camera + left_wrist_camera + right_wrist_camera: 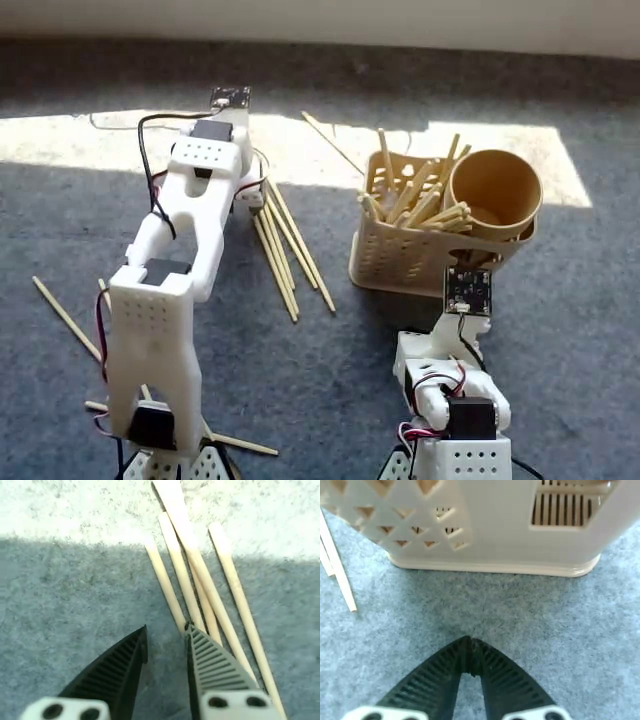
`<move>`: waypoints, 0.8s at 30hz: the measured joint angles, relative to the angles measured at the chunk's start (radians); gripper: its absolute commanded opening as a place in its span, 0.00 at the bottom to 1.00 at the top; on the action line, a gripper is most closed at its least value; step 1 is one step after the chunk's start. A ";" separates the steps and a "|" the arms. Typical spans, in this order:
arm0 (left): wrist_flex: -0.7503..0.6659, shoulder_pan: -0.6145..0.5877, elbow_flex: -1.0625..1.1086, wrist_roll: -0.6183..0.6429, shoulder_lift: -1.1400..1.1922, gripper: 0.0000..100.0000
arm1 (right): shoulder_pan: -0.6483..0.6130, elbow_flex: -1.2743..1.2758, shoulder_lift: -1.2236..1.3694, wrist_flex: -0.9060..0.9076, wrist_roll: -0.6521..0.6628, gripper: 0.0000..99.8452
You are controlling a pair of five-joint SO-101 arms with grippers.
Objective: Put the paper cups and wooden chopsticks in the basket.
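Two white robot arms stand side by side on a table [330, 400] covered in grey-blue carpet, with a bright patch of sunlight [80, 140] across its far side.

The left arm [175, 270] is stretched far out over the table. Its left gripper [166, 632] points down at the carpet with the jaws apart and nothing between them but carpet. One finger is black, the other grey. The grey fingertip [192, 632] sits right against a bundle of pale wooden chopsticks [197, 580] lying flat on the carpet, half in sun and half in shade. From above, this bundle [285, 250] fans out just beside the left arm, between it and the basket.

The cream plastic basket [400, 265], with latticed and slotted walls, stands to the right of the bundle. A heap of wooden chopsticks [415, 200] already lies inside it, several ends poking above the rim. A tan paper cup [495, 190] sits in the basket's right end, its open mouth tipped up.

The right arm [455, 400] is folded back close to its base, just in front of the basket. Its right gripper [470, 647] hangs low over bare carpet, black jaws clenched tip to tip and holding nothing, with the basket wall [495, 530] near ahead.

More single chopsticks lie scattered: one [65, 318] beside the left arm, one [330, 143] in the sun beyond the basket, and one [240, 442] by the left arm's base.
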 measured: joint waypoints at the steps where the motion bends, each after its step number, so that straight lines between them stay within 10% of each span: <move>1: -0.009 0.002 0.000 0.000 0.000 0.14 | 0.000 0.000 0.000 0.000 0.000 0.01; 24: 0.051 0.015 -0.048 -0.002 0.064 0.01 | 0.000 0.000 0.000 0.000 0.000 0.01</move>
